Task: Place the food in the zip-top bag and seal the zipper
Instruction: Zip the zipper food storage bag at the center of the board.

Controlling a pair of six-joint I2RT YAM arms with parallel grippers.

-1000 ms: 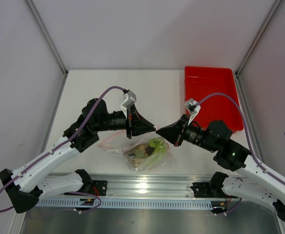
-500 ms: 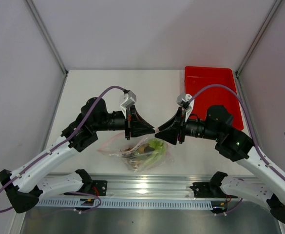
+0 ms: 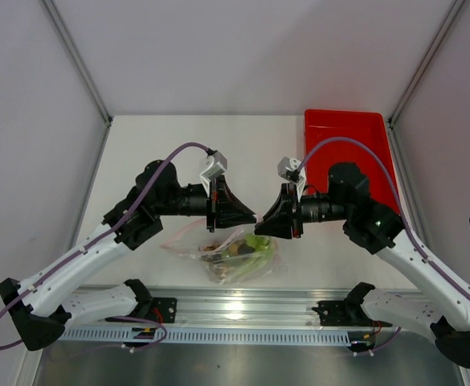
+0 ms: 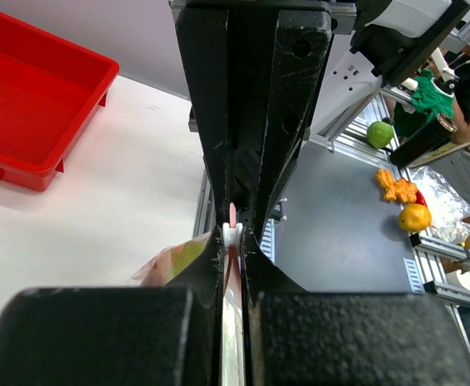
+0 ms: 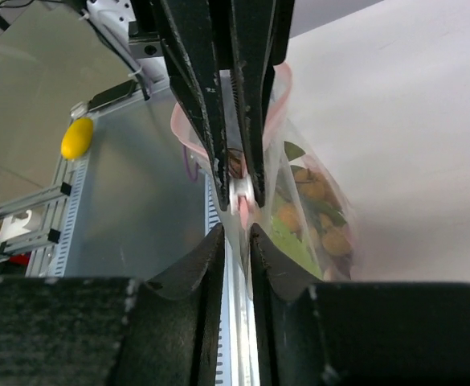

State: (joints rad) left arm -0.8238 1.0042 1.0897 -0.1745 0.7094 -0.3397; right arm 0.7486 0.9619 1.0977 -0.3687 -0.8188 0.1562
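Zip-top bag (image 3: 239,256): clear film, filled, slumped at the near edge of the table between my two arms, its top edge lifted to my fingers. I judge it light, limp and slippery. The film gives no firm hold, so the stiffer strip at the mouth is the place to take it.
Table (image 3: 154,145): white, and it carries the sagging belly of the bag.
Red tray (image 3: 347,145): far right corner, well apart from the bag.
Left gripper (image 4: 232,245): clenched on the zipper end, jaws pressed together with the strip between them.
Right gripper (image 5: 236,237): jaws narrowly parted astride the same edge, tip to tip with my left. I see no pinch on the film.
Food (image 5: 315,209): orange-brown and green pieces, all inside the bag. I judge them soft enough to bruise if squeezed.
Zipper (image 4: 232,215): thin pink line, standing upright between my left jaws.
Slider (image 5: 239,195): small white tab, just beyond my right fingertips.
Views: the overhead shows the bag's place but hides strip and slider under my fingers. Only the wrist cameras show those.
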